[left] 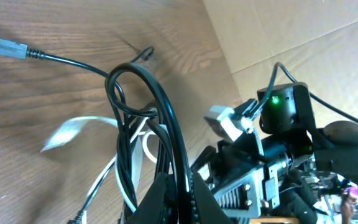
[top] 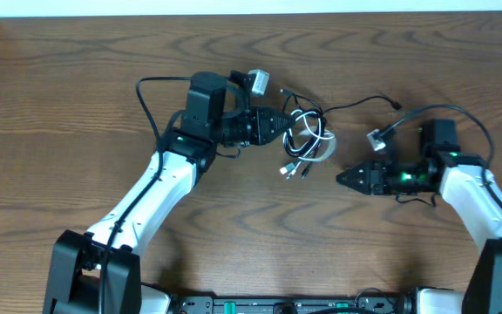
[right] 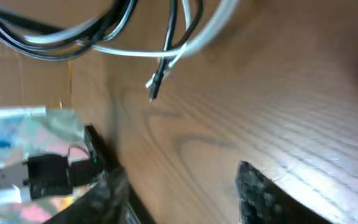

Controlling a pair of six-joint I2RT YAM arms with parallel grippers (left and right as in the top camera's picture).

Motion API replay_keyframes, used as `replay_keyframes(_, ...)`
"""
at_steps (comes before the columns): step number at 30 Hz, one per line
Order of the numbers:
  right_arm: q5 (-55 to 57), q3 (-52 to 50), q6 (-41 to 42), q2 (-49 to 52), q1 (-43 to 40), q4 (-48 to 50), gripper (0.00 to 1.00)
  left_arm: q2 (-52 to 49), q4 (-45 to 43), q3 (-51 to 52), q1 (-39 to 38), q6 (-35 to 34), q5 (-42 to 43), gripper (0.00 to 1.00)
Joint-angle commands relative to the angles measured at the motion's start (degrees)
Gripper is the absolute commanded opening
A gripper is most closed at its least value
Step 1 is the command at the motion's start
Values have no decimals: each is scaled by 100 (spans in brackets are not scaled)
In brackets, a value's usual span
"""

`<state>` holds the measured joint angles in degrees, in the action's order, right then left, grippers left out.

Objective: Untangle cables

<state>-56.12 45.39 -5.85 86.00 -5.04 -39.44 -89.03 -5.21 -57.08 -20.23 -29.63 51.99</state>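
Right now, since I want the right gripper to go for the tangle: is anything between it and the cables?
Nothing visible does. Only bare table lies between the open right gripper and the cables. The left gripper grips the black cable from the tangle's other side, out of that path.

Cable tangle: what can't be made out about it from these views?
- Left wrist: the lower loops of the tangle, cut off by the bottom edge and hidden behind the left gripper; the white cable is blurred.
- Overhead: how the white cable and black cable cross, too small to trace; the left gripper covers the tangle's left side.
- Right wrist: most of the tangle, cut off by the top edge and out of focus.
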Motion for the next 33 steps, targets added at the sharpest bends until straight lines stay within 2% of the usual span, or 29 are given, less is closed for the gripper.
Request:
replay_keyframes(1, -533, 66, -647, -175, -236, 68, 58, 31, -52, -90, 35, -116, 415, 7)
replay_keyframes(6, -1182, 66, -962, -177, -317, 424, 61, 31, -46, -90, 33, -98, 654, 8)
replay_keyframes(10, -1193, 66, -920, -177, -317, 824, 60, 31, -44, -90, 33, 334, 1145, 7)
replay_keyframes(13, -1178, 66, -920, -177, -313, 1169, 56, 31, 28, -90, 33, 546, 1519, 8)
replay_keyframes(18, -1178, 66, -920, -177, -313, 1655, 49, 31, 308, -83, 28, 603, 1563, 8)
replay_keyframes(22, -1176, 66, -925, -175, -310, 1738, 50, 31, 323, -44, 0, 603, 1709, 7)
replay_keyframes(28, -1176, 63, -981, -175, -216, 1849, 57, 31, 391, -20, -125, 597, 1792, 8)
replay_keyframes(33, -1084, 63, -1257, -175, 68, 1845, 57, 31, 433, -15, -221, 599, 1788, 7)
